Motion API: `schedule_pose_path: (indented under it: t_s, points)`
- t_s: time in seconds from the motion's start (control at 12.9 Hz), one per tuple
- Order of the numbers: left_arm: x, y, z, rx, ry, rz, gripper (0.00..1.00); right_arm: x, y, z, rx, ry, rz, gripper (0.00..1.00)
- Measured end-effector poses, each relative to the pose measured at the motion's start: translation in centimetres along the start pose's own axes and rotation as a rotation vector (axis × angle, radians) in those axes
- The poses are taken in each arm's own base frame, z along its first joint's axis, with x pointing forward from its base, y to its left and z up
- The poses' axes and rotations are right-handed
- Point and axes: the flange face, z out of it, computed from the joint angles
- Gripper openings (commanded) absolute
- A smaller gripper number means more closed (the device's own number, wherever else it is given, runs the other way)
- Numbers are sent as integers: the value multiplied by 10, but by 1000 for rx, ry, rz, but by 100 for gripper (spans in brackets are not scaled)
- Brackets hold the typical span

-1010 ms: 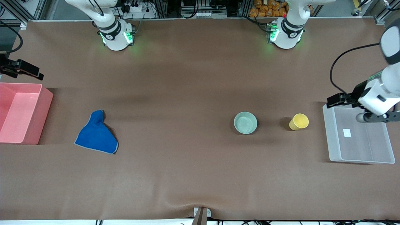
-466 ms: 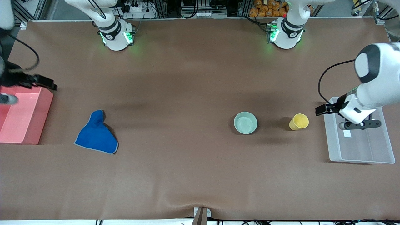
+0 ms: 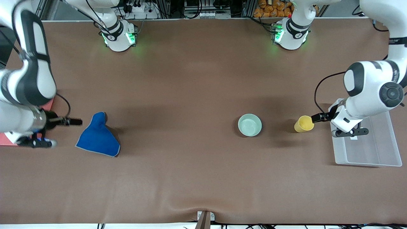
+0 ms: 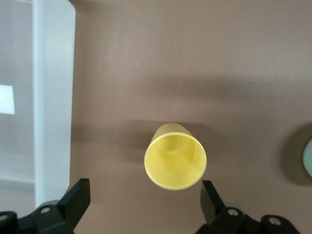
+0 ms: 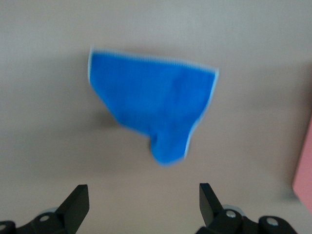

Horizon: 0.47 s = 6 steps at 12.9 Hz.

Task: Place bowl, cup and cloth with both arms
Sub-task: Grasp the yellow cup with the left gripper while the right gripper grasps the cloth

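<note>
The mint-green bowl [image 3: 250,125] stands on the brown table. The yellow cup [image 3: 304,124] stands upright beside it toward the left arm's end. The blue cloth [image 3: 98,136] lies crumpled toward the right arm's end. My left gripper [image 3: 349,132] is open and empty, in the air by the clear bin's edge. In the left wrist view its open fingers [image 4: 145,195] sit just short of the cup [image 4: 175,163]. My right gripper [image 3: 36,143] is open and empty, in the air beside the cloth. The right wrist view shows the cloth [image 5: 151,105] ahead of the gripper [image 5: 144,192].
A clear plastic bin [image 3: 365,160] sits at the left arm's end and also shows in the left wrist view [image 4: 51,97]. A pink bin [image 5: 304,170] sits at the right arm's end, mostly hidden under the right arm in the front view.
Both arms came down at the table's ends. The left gripper moved from over the clear bin toward the cup. The right gripper moved from over the pink bin toward the cloth.
</note>
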Motion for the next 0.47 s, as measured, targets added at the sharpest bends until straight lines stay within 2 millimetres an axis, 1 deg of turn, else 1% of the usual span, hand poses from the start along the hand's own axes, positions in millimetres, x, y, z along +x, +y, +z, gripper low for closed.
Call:
schedule_pose_path:
  t_s: [0.08,0.16,0.23,0.31,0.39,0.47]
  points:
    - [0,-1,14,0,13,-3,96,16,-1,21,-1,19,-1,100]
    - [-1,-2,27,1,19,-6,94,25,-5,42,-3,12,-8,100]
    - [-2,-3,38,2,18,-7,91,33,-15,64,-7,1,-25,100]
    - [-3,-4,49,3,8,-9,90,41,-32,84,-13,15,-50,100]
    - [-5,-5,58,4,-2,-10,88,49,-52,99,-18,50,-77,100]
    - [-8,-7,64,5,-11,-14,78,54,-68,110,-23,77,-99,100]
